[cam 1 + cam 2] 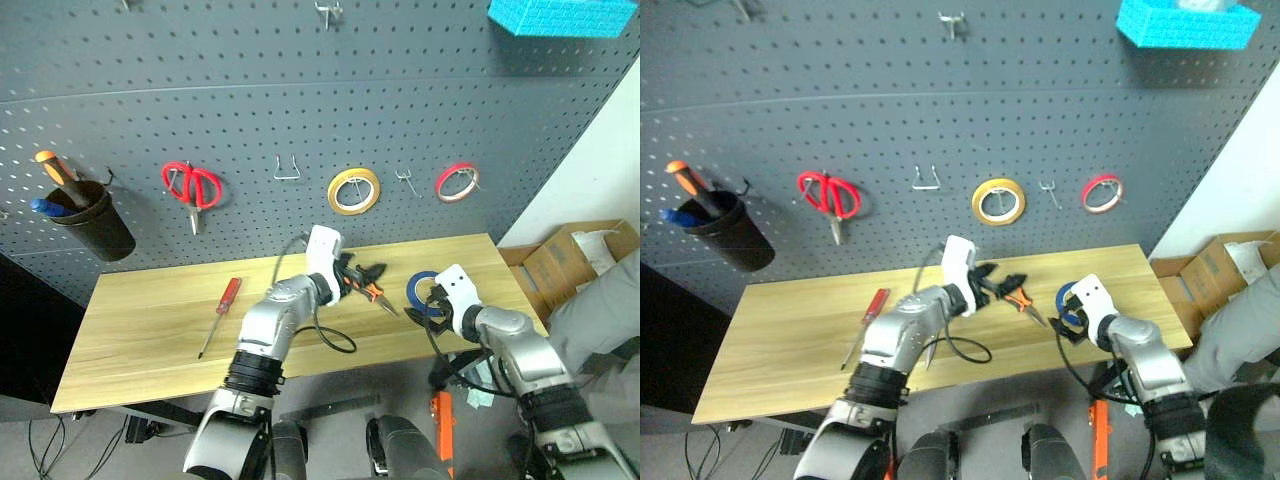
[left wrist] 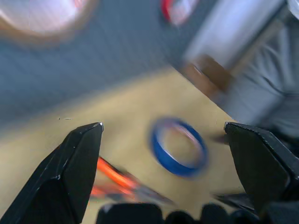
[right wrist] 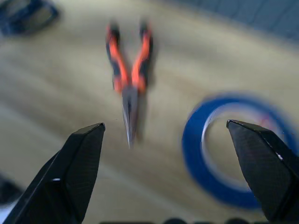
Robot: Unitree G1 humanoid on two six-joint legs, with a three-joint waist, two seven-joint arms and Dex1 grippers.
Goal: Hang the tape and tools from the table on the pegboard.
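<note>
The blue tape [image 1: 421,290] lies flat on the right part of the table [image 1: 150,340]. The orange-and-black pliers [image 1: 378,293] lie just left of it, tips toward the front edge. My left gripper [image 1: 358,276] hovers open over the pliers' handles, and its wrist view looks across the pliers [image 2: 114,176] to the tape [image 2: 178,148]. My right gripper [image 1: 430,302] is open at the tape's front rim, with pliers [image 3: 129,79] and tape [image 3: 233,149] ahead of it. A dark blue blurred shape [image 3: 25,16], likely the scissors' handles, lies beyond. The red-handled screwdriver [image 1: 222,310] lies at the left. The pegboard [image 1: 250,90] rises behind.
On the pegboard hang red scissors [image 1: 192,185], a yellow roll [image 1: 354,190], a red roll [image 1: 456,181], a black cup [image 1: 92,222] with an orange screwdriver, and bare hooks [image 1: 288,170]. A cardboard box [image 1: 570,255] and a person's grey sleeve [image 1: 600,310] are at the right.
</note>
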